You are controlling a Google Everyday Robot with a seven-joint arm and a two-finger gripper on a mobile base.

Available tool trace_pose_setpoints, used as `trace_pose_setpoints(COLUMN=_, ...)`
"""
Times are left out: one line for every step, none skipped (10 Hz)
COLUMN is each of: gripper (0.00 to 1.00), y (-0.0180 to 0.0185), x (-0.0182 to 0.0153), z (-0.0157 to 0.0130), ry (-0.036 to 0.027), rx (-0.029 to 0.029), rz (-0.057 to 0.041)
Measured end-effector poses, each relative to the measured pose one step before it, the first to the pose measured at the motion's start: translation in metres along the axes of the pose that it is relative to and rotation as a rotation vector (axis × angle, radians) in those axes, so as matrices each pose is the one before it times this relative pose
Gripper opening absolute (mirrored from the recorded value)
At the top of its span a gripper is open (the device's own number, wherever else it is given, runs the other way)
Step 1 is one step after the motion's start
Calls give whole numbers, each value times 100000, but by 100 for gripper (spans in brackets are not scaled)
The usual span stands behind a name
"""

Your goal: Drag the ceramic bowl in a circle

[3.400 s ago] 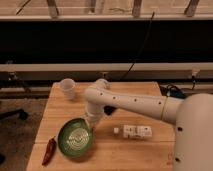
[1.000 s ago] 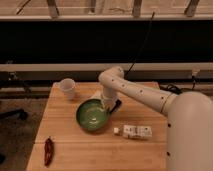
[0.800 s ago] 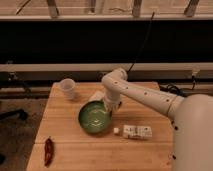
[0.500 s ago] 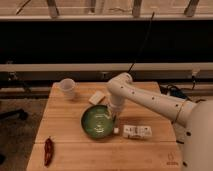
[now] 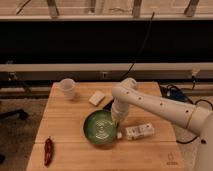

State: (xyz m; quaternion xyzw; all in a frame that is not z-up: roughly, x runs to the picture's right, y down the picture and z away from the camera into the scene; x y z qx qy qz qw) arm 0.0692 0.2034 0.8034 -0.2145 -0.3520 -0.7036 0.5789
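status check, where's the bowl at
End effector down on right rim of green bowl. Bowl mid-table. White bottle close by on bowl's right; cup and red pepper apart.

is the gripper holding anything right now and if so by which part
The gripper is down at the right rim of the ceramic bowl; whether it actually grips that rim cannot be told.

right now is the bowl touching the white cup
No, the bowl sits mid-table with the gripper at its right rim, while the cup stands apart near the table's far left corner.
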Motion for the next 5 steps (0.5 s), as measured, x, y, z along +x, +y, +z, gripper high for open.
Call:
trace_pose_setpoints(gripper=0, y=-638, x=-357, z=-22, ry=-311, rx=678, rz=-906)
trace_pose_setpoints(gripper=0, y=-647, x=-87, z=-6, ry=469, rx=738, rz=-863)
trace_pose_setpoints(gripper=0, y=-235, x=215, z=-149, ry=487, rx=-529, rz=-795)
trace_pose_setpoints(gripper=0, y=-23, x=515, z=-178, ry=613, rx=-90, rz=-769)
trace_pose_setpoints(gripper=0, y=-129, x=741, z=-217, ry=329, rx=-332, rz=-1164)
